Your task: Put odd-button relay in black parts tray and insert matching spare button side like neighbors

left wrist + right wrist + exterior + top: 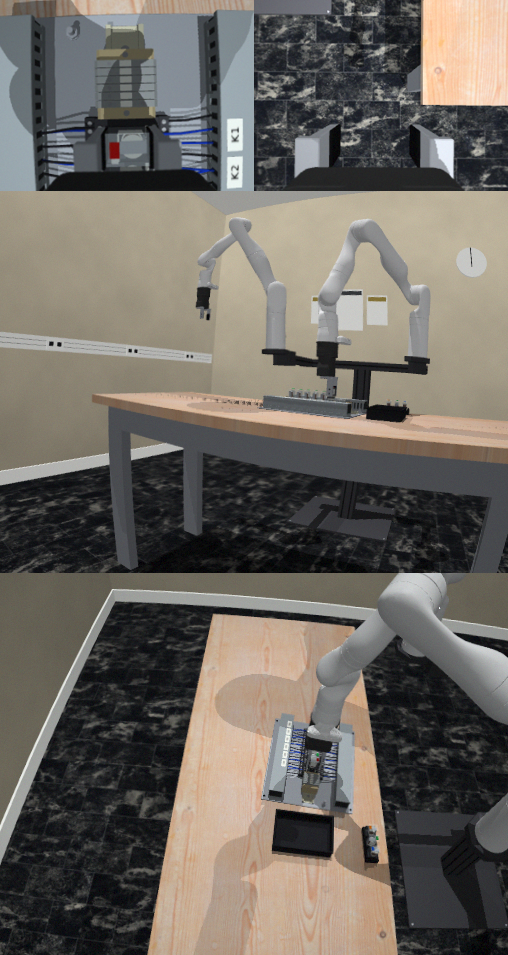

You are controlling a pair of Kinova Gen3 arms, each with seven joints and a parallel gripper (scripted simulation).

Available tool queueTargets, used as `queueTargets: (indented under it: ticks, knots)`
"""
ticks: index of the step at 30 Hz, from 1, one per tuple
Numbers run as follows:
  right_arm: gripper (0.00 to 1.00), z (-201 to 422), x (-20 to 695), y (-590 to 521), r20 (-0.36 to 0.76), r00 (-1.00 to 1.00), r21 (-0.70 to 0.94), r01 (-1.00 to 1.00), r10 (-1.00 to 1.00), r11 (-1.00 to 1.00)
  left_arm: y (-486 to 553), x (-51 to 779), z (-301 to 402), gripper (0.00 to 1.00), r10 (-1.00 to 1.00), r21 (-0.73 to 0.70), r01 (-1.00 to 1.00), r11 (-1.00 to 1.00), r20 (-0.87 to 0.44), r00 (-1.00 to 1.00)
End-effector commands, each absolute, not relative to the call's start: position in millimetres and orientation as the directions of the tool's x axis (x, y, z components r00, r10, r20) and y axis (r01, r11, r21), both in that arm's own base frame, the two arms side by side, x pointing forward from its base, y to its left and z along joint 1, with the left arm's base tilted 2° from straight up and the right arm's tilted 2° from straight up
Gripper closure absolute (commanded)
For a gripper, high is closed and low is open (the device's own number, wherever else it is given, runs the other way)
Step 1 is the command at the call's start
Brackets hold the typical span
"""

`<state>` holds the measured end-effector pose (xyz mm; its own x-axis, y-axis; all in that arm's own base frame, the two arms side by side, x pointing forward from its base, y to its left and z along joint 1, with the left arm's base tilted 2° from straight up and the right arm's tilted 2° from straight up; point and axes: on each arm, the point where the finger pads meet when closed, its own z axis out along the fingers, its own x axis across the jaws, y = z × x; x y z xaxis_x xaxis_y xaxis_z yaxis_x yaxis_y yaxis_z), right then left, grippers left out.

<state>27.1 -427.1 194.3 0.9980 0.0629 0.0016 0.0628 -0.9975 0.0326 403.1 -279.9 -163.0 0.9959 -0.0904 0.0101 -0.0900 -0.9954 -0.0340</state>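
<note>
The relay panel (347, 773) (305, 406) (179, 64) lies on the table. My left gripper (331, 392) (127, 141) is shut on a clear relay with a red button (114, 150), at the row's end beside the K1 label. I cannot tell whether this relay is fully seated or slightly raised. Other relays (300, 393) stand in a row beside it, with greenish buttons. The spare rack (371, 859) holds spares with orange, green and blue buttons. The black parts tray (303, 853) (385, 413) shows no relay. My right gripper (205, 315) (375, 139) is open and empty, high up away from the panel.
Grey slotted ducts (37, 85) (212, 85) and blue and black wires flank the relay row. A terminal block (125, 83) sits just past its end. The tray lies close to the panel's edge, and the rack stands near the table's edge on the arms' side.
</note>
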Motion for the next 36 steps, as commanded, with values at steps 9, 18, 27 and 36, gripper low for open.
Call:
queueTargets:
  ticks: [9,18,27,36]
  knots:
    - [0.0,195,27,-428,0.002,0.998,0.034,0.063,0.063,-0.997,-281,404,-158,1.0,-0.09,-0.033,-0.09,-0.995,0.012,0.996]
    - [0.0,195,27,-428,0.002,0.998,0.034,0.063,0.063,-0.997,-281,404,-155,1.0,-0.091,-0.033,-0.09,-0.995,0.012,0.996]
    - [0.0,195,27,-428,0.002,0.998,0.034,0.063,0.063,-0.997,-281,404,-149,1.0,-0.091,-0.033,-0.09,-0.995,0.012,0.996]
    - [0.0,195,27,-428,0.002,0.998,0.034,0.063,0.063,-0.997,-281,404,-135,1.0,-0.091,-0.033,-0.09,-0.995,0.012,0.996]
